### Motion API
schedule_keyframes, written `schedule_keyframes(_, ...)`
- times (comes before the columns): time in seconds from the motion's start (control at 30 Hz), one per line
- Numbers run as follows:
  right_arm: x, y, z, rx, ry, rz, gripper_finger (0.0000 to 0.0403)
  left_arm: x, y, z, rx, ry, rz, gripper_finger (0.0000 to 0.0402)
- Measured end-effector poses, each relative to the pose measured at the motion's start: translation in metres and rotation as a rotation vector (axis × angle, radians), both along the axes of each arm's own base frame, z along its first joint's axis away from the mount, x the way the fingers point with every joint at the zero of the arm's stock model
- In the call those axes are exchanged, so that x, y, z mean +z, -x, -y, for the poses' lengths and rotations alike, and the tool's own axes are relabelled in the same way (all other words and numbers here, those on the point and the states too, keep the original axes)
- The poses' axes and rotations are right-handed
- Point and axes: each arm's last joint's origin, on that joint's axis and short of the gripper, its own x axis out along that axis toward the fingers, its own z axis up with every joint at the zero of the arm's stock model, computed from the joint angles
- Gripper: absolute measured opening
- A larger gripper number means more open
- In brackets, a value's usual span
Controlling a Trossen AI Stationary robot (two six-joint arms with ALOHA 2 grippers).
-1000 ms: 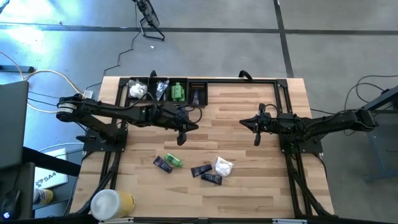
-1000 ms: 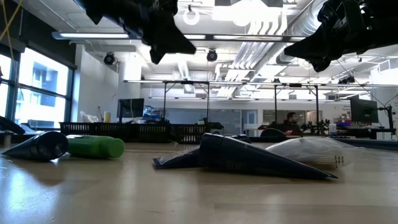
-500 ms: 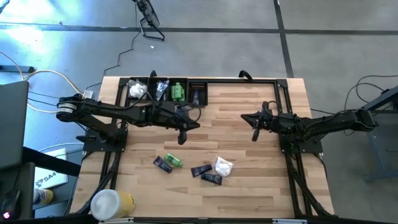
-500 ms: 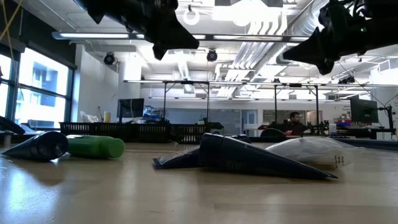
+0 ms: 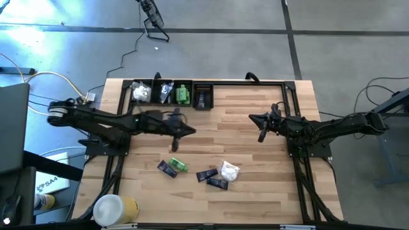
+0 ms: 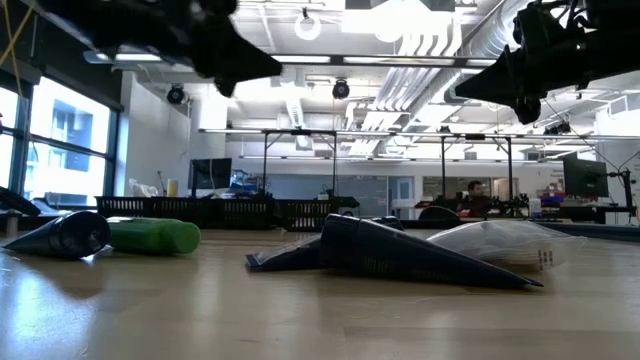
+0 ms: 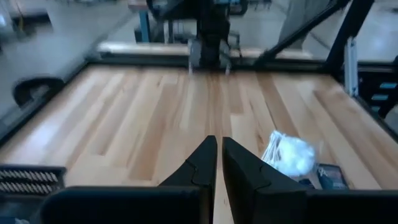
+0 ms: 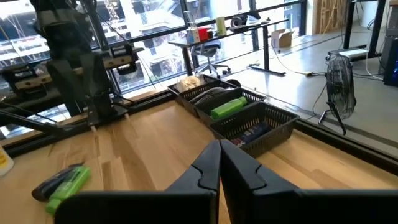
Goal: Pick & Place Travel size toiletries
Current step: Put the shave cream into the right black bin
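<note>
Toiletries, loose, lower centre of high view: green bottle [image 5: 179, 167] beside dark tubes [image 5: 211, 174], white packet [image 5: 229, 170]. Judged light; tubes holding their shape, packet crinkly and slick; bottle best pinched across its body. Left gripper [image 5: 174, 148] and right gripper [image 5: 261, 136] hung above, both closed, empty.

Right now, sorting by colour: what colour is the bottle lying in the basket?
Green; the bottle in the basket shows best in the right wrist view.
</note>
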Motion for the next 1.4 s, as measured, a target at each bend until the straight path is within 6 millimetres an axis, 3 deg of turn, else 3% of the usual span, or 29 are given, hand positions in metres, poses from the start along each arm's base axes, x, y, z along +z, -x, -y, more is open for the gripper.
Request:
schedule_keyframes(0.37,0.002,0.000,0.000,0.000,-0.002,0.019,0.0002,-0.008,0.079,0.001,0.002,-0.048,0.091,0.0022)
schedule_keyframes(0.77,0.002,0.000,0.000,0.003,-0.001,0.024,0.0002,-0.018,0.136,0.002,0.008,-0.052,0.255,0.0022)
schedule_keyframes(1.0,0.002,0.000,0.000,0.004,-0.001,0.023,0.0002,-0.020,0.152,0.003,0.010,-0.014,0.251,0.0022)
schedule_keyframes(1.4,0.003,-0.001,-0.001,0.043,-0.023,0.038,0.0002,-0.028,0.154,0.003,0.008,-0.004,0.166,0.0022)
